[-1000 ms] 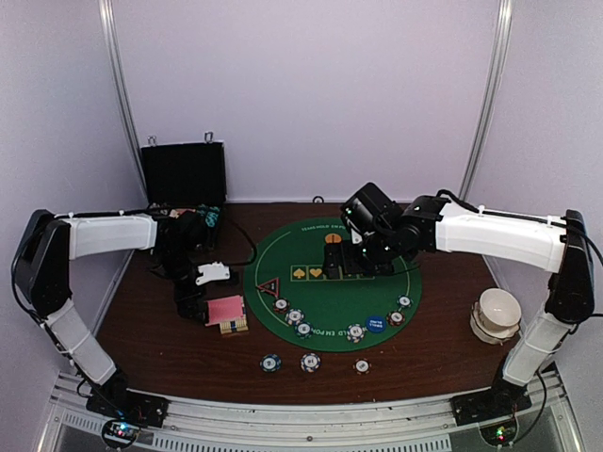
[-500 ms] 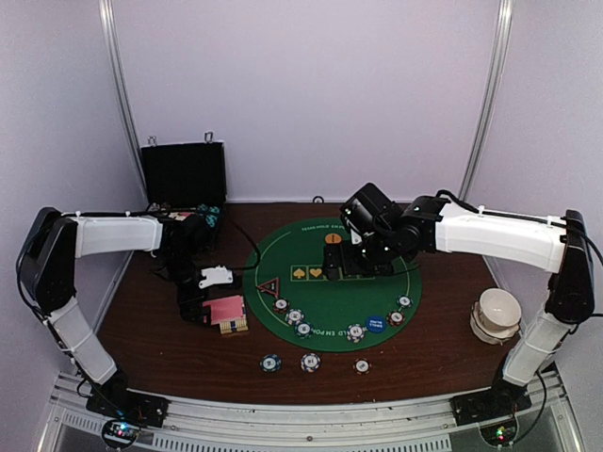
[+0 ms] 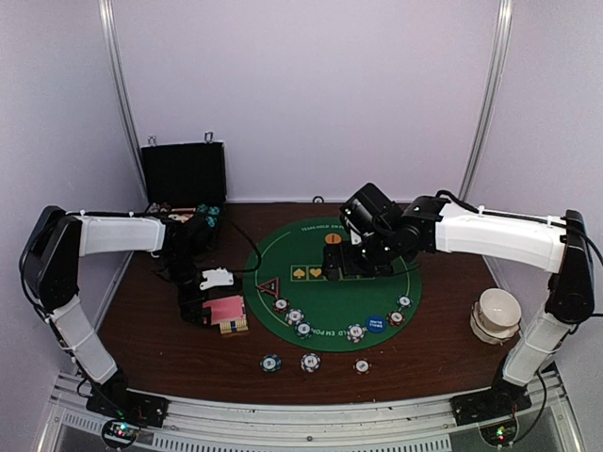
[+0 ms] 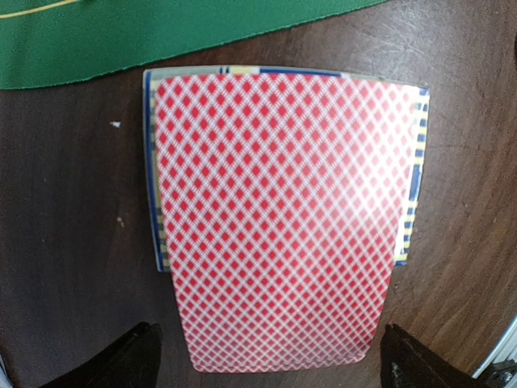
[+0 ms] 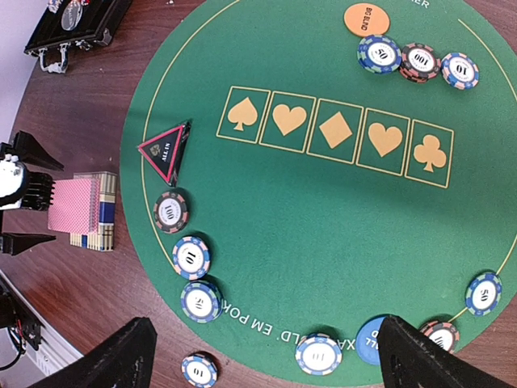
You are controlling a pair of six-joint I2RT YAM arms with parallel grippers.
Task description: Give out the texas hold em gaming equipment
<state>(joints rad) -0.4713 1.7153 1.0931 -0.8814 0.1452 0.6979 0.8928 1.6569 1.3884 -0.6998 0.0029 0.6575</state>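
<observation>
Lying face down on the desk (image 3: 141, 344), just off the left edge of the green mat (image 5: 339, 234), the pink-backed cards (image 4: 283, 218) sit as one stack on a patterned box (image 5: 103, 220). The left gripper (image 4: 271, 368) hovers straight above them, jaws spread wide to either side of the top card and pinching nothing.

On the mat, the red-black triangle marker (image 5: 166, 151) lies at the left rim, with three striped chips (image 5: 191, 257) in a curve below it. The orange button (image 5: 366, 19) sits at the far rim beside another three chips (image 5: 420, 61), and the blue button (image 5: 376, 335) lies at the near rim among more chips. Three further chips (image 3: 311, 362) rest on bare wood between the mat and the arm bases. The five suit boxes (image 5: 335, 133) printed across the middle hold nothing.

The right gripper (image 5: 271, 356) hangs over the middle of the mat, also spread wide and empty.

As a judgement, chips and buttons look largely shared out around the mat, while dealing has not begun, since every card is in the stack. That seems the main job left, perhaps along with the three chips off the mat. Something teal shows by the open black case (image 3: 184, 174) at the back left, too small to identify. A stack of white bowls stands apart at the right
</observation>
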